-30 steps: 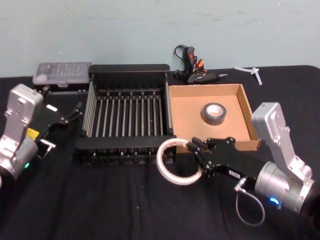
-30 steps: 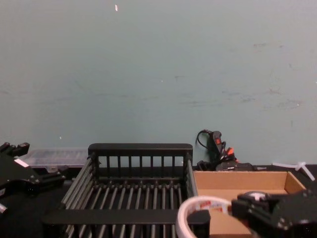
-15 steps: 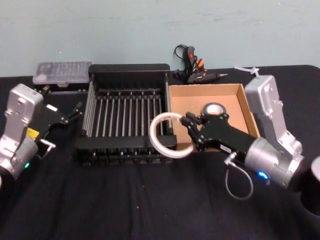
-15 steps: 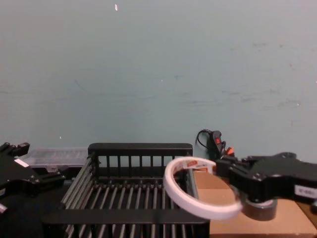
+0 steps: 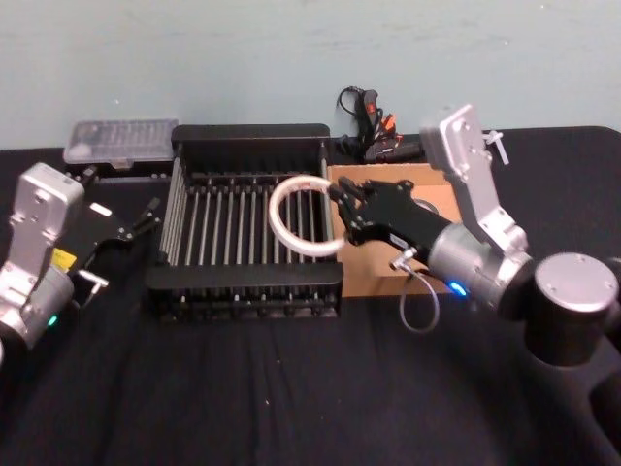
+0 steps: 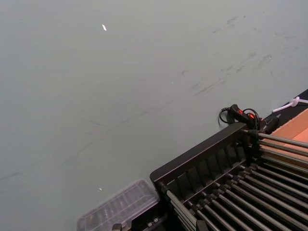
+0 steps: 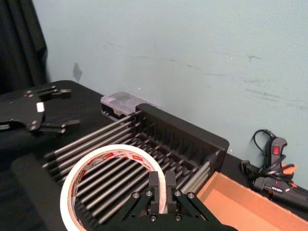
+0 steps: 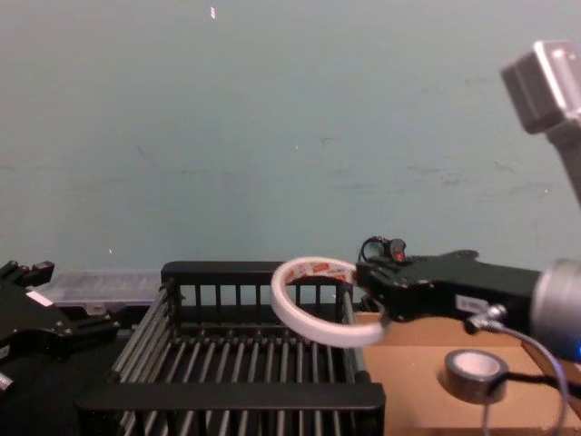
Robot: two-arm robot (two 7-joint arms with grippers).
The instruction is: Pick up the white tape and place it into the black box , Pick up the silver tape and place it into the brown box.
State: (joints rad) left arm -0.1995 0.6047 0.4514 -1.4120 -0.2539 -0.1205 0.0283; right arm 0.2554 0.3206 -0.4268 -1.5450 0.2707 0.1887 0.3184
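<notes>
My right gripper (image 5: 340, 209) is shut on the rim of the white tape (image 5: 274, 216), a wide white ring with red print. It holds the ring in the air above the right part of the black box (image 5: 250, 136). The wrist view shows the white tape (image 7: 68, 190) over the crate's bars (image 7: 192, 132), pinched between the fingers. From the chest, the white tape (image 8: 313, 269) hangs tilted above the black box (image 8: 256, 272). The silver tape (image 8: 478, 372) lies in the brown box (image 8: 408, 372), right of the crate. My left gripper (image 7: 72, 106) is held open above the table left of the crate.
A clear plastic case (image 5: 121, 141) sits behind the crate's left corner. A glue gun (image 5: 374, 126) with its cord lies behind the brown box (image 5: 383, 173). A white plastic piece (image 5: 490, 139) lies at the back right. Black cloth covers the table.
My right gripper has carried the white tape from the table in front of the boxes, up, back and left, to above the black box. The left arm has not moved.
</notes>
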